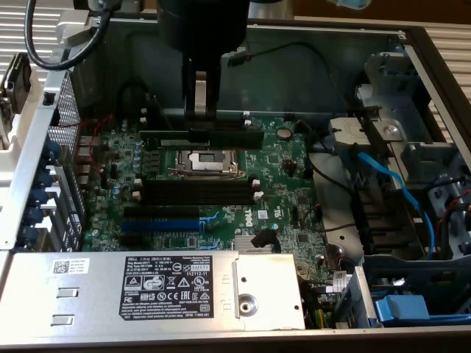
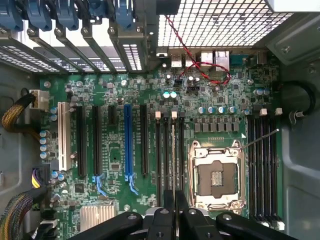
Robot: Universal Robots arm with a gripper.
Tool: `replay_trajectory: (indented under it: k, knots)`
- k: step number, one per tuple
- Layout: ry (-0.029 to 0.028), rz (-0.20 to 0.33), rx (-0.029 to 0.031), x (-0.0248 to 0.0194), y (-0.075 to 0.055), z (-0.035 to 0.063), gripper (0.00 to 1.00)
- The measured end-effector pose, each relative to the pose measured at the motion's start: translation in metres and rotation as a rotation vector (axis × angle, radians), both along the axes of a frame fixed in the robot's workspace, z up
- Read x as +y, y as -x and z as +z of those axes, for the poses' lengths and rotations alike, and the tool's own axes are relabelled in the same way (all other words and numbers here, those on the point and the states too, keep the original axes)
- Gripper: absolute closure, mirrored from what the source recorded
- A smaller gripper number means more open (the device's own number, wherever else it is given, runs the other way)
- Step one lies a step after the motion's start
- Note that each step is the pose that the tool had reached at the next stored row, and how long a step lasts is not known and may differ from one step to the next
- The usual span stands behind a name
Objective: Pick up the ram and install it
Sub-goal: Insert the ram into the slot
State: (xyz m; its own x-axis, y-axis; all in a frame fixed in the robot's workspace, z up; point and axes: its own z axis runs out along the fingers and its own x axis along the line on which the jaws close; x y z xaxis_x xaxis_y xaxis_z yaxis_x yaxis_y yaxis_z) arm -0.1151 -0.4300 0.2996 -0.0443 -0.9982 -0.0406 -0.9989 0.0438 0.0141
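My gripper (image 1: 200,121) hangs inside the open computer case, shut on the ram (image 1: 169,137), a long dark green stick held level above the motherboard (image 1: 283,187). In the exterior view the ram floats over the far edge of the CPU socket (image 1: 204,159). In the wrist view the fingers (image 2: 165,215) pinch the ram (image 2: 173,150), seen edge-on as a thin line. It runs along the black memory slots (image 2: 159,155) with white end clips beside the CPU socket (image 2: 217,175). The same slots (image 1: 199,193) lie in front of the socket in the exterior view. The ram stands above the slots, not seated.
A blue expansion slot (image 1: 158,224) (image 2: 128,140) and black slots lie beside the memory slots. Another bank of black slots (image 2: 262,165) sits past the socket. The silver power supply (image 1: 176,290), a heatsink (image 1: 254,243), blue cable (image 1: 390,184) and case walls hem the board.
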Motion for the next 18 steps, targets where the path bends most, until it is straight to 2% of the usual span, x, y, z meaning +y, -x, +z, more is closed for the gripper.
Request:
replay_trajectory:
  k: [1, 4, 5, 8, 9, 10, 13, 14, 16, 18]
  knots:
    - [-0.0013, 0.0, 0.0046, 0.0, -0.0002, -0.0004, 0.87]
    - [-0.0009, -0.001, 0.0313, 0.0002, -0.0006, -0.0015, 0.87]
    - [-0.0011, -0.001, 0.0349, 0.0002, -0.0008, -0.0019, 0.87]
    - [-0.0009, -0.001, 0.0365, 0.0002, -0.0022, -0.0024, 0.87]
    - [0.0008, -0.001, 0.0365, 0.0003, -0.0023, -0.0028, 0.87]
    - [0.0046, -0.001, 0.0365, 0.0011, -0.0024, -0.0034, 0.87]
    - [0.0214, -0.001, 0.0363, 0.0067, -0.003, -0.0047, 0.87]
    - [0.0263, -0.001, 0.0364, 0.0071, -0.003, -0.0051, 0.87]
    - [0.0329, -0.001, 0.0364, 0.007, -0.0031, -0.0064, 0.87]
    - [0.0369, -0.001, 0.0366, 0.0071, -0.0039, -0.0085, 0.87]
